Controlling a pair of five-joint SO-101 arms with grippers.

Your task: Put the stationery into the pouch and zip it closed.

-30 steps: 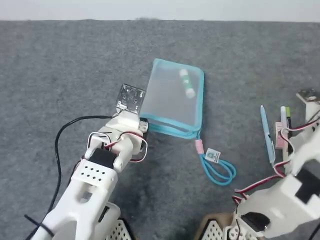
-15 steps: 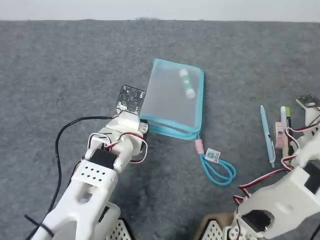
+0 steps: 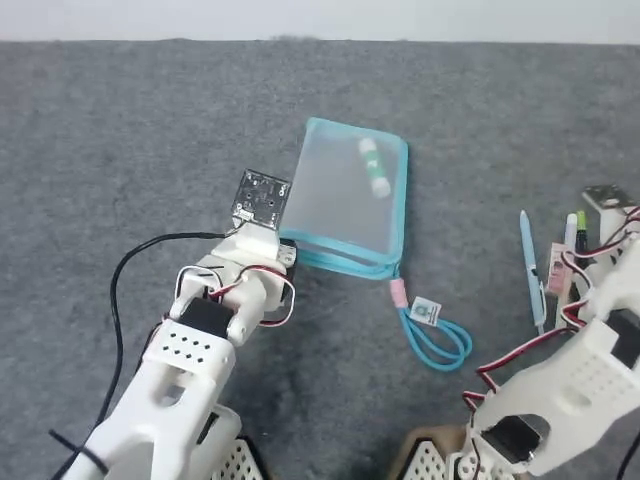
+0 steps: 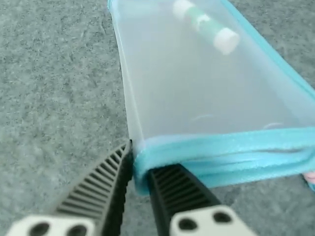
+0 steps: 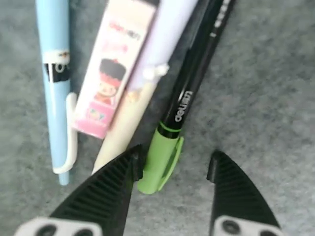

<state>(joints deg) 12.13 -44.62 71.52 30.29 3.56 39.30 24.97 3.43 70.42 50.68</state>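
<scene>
Mid tabletop [image 3: 150, 120], toward far edge: translucent pouch [image 3: 345, 195] w/ blue trim, lying flat, white-green tube [image 3: 374, 166] inside. Pinched at its near left corner by left gripper [image 4: 140, 166], pressed tight onto the blue edge. Off the near right corner: pink tab [image 3: 399, 293] & looped blue cord [image 3: 437, 340]. Near right edge of tabletop, side by side: blue pen [image 5: 53, 73], pink eraser [image 5: 115, 64], pale marker [image 5: 133, 123], black pen [image 5: 197, 73] w/ green cap. Just over the green cap: right gripper [image 5: 177, 158], spread, holding nothing.
</scene>
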